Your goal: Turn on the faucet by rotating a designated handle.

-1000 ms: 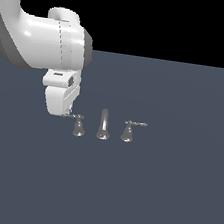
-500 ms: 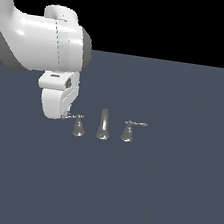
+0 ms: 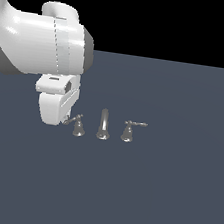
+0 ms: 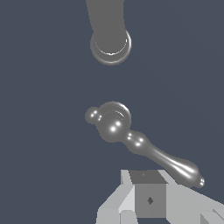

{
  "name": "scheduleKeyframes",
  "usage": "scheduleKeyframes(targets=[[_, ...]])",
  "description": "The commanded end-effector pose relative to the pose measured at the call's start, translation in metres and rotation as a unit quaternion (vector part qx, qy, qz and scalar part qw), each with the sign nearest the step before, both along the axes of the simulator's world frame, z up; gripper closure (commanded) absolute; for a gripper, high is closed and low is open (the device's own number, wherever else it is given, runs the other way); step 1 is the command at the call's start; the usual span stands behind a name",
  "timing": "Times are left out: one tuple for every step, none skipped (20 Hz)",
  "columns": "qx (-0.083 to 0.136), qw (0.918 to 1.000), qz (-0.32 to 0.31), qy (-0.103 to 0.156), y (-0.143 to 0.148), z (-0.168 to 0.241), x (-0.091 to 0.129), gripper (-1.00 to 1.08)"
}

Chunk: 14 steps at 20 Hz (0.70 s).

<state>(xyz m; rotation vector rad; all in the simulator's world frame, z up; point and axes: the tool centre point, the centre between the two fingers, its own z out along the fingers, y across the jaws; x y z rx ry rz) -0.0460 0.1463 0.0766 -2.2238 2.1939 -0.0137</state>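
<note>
A wide dark table (image 3: 173,193) is shown, with a bulky white arm (image 3: 43,43) reaching down over it from the exterior view's left. A small chrome faucet (image 3: 103,125) is set on the table: an upright spout between two levers. The handle (image 3: 77,125) to be turned is seen nearest the arm, its lever just beside the gripper (image 4: 148,199). Whether the jaws are spread cannot be told. The lever is judged rigid and slippery, best pushed near its tip.

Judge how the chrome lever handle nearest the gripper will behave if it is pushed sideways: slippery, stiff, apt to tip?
The handle looks polished and rounded, so the fingers may slide along it. Its flared base suggests it pivots rather than tips. Probably rigid.
</note>
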Motion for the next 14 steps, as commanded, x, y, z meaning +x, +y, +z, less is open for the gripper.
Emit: scheduleKeyframes(targets=[[-0.003, 0.9999, 0.008, 0.009, 0.004, 0.000, -0.017, 1.08], [0.000, 1.0000, 0.000, 0.001, -0.001, 0.000, -0.003, 1.08], [0.000, 1.0000, 0.000, 0.001, -0.004, 0.000, -0.005, 1.08], [-0.001, 1.0000, 0.001, 0.002, -0.007, 0.000, -0.008, 1.08], [-0.001, 1.0000, 0.002, 0.003, -0.009, 0.000, -0.011, 1.08], [-0.001, 1.0000, 0.002, 0.003, -0.012, 0.000, -0.013, 1.08], [-0.001, 1.0000, 0.003, 0.004, -0.015, 0.000, -0.016, 1.08], [-0.002, 1.0000, 0.003, 0.005, -0.018, 0.000, -0.019, 1.08], [-0.002, 1.0000, 0.004, 0.005, -0.020, 0.000, -0.021, 1.08], [-0.002, 1.0000, 0.005, 0.006, -0.023, 0.000, -0.024, 1.08], [-0.002, 1.0000, 0.005, 0.007, -0.026, 0.000, -0.027, 1.08], [-0.003, 1.0000, 0.006, 0.007, -0.029, 0.000, -0.029, 1.08], [-0.003, 0.9999, 0.007, 0.008, -0.032, 0.000, -0.032, 1.08], [-0.003, 0.9999, 0.007, 0.009, -0.035, 0.000, -0.034, 1.08]])
